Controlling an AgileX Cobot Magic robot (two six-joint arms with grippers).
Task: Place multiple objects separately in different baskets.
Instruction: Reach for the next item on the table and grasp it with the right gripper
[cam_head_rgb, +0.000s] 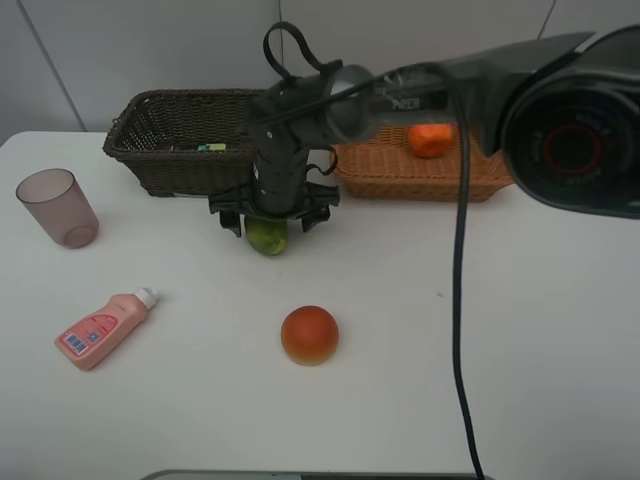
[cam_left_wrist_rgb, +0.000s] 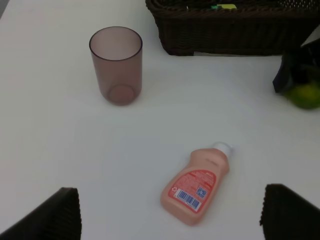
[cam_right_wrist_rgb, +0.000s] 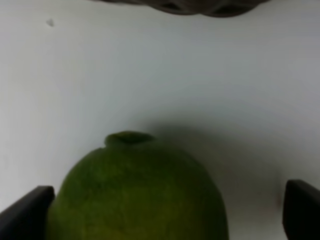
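Closest to the lens, the right arm (cam_head_rgb: 575, 140) is seen as a large, blurred dark housing, and from there it is stretched across to the middle of the white table (cam_head_rgb: 520, 350). Two wicker baskets are set side by side at the table's far edge. In the dark brown basket (cam_head_rgb: 150, 160) a small green item (cam_head_rgb: 211, 147) is glimpsed, and in the light orange-tan basket (cam_head_rgb: 420, 178) the orange tangerine (cam_head_rgb: 431, 139) is lodged.

The right gripper (cam_head_rgb: 270, 222) is lowered just in front of the dark basket. Its jaws are spread wide on either side of the green-yellow oval fruit (cam_head_rgb: 266, 240), which is rested on the table and not clamped. The left gripper (cam_left_wrist_rgb: 172, 212) is likewise spread wide above the table, with nothing held.

The translucent mauve cup (cam_head_rgb: 58, 208) is stood upright near the left edge. The pink white-capped bottle (cam_head_rgb: 102, 330) is laid on its side nearer the front. The red-orange round fruit (cam_head_rgb: 310, 335) is placed alone near the centre, well apart from the rest.
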